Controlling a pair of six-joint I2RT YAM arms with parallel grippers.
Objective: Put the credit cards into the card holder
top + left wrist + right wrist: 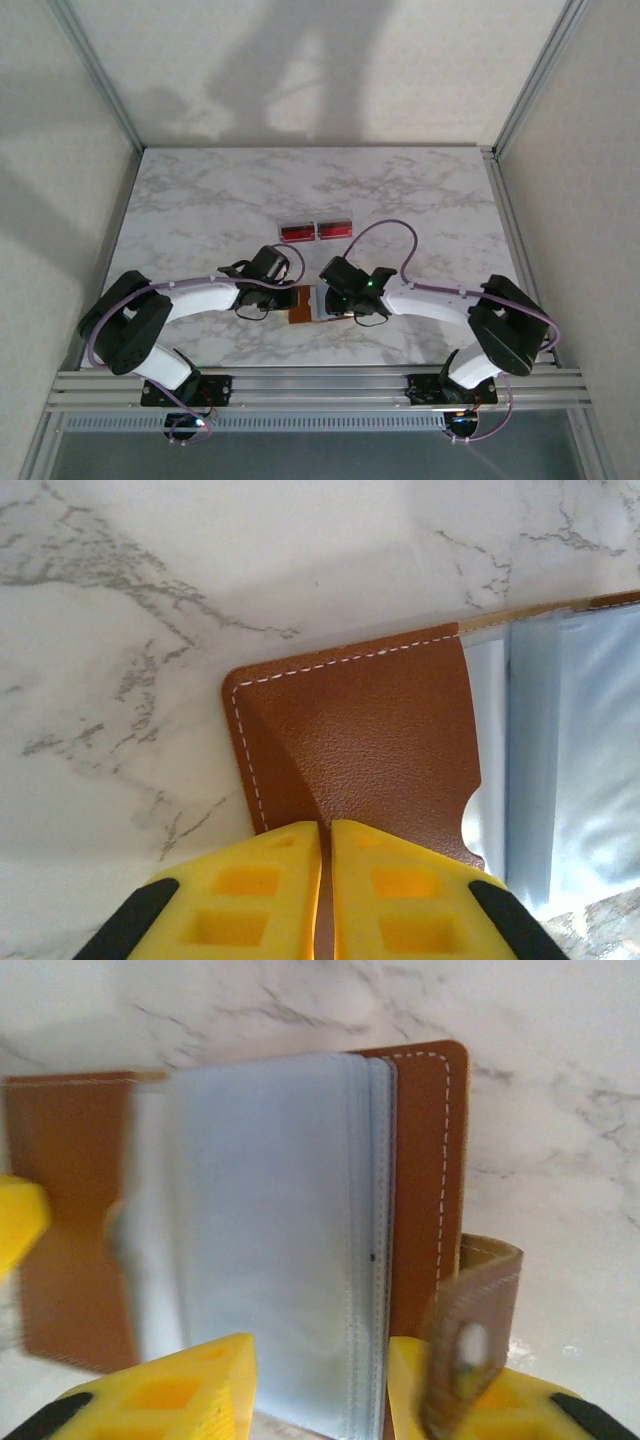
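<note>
Marble tabletop (200,200) carries the open tan card holder (304,304) near the front edge, its pale sleeves (270,1230) fanned up. Both my arms bend inward: left tool (326,828) pinching the leather cover, right tool (320,1345) spread astride the sleeves. Two red credit cards (297,231) lie beyond.

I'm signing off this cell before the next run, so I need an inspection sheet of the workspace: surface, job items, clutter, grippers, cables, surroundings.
Surface: white marble-patterned tabletop, no spills seen.
Job's things: tan-brown leather folding card holder lies open between the grippers, its clear plastic sleeves showing; two red rectangular plastic cards lie side by side farther back, apart from it.
Clutter: nothing seen.
Grippers: left gripper shut on the card holder's leather cover; right gripper open, jaws apart at the sleeves' lower edge.
Cables: purple cables loop along both arms.
Surroundings: aluminium frame rails, pale enclosure walls.
</note>
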